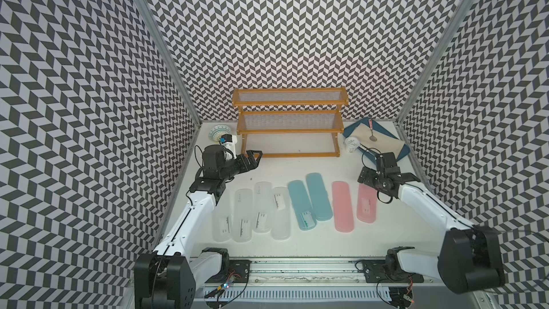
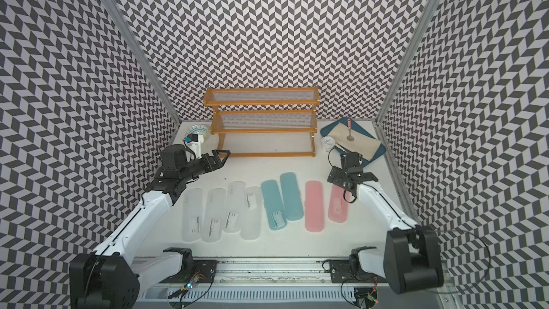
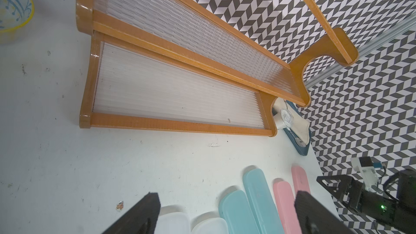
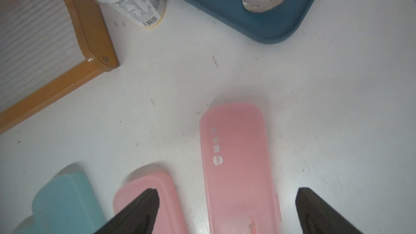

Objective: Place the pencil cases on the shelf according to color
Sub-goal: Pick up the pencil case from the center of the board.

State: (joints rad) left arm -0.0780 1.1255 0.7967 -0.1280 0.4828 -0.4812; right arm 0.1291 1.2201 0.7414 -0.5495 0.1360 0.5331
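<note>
cup, tray beside shelf, bowl opposite

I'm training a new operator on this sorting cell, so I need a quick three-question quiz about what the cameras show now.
1. True or false: a pencil case already lies on the shelf.
2. Which colour is the case beneath the open right claw? A pink, B blue, C clear.
3. How many frosted clear cases lie on the table?
Key: 1 false; 2 A; 3 four.
</note>
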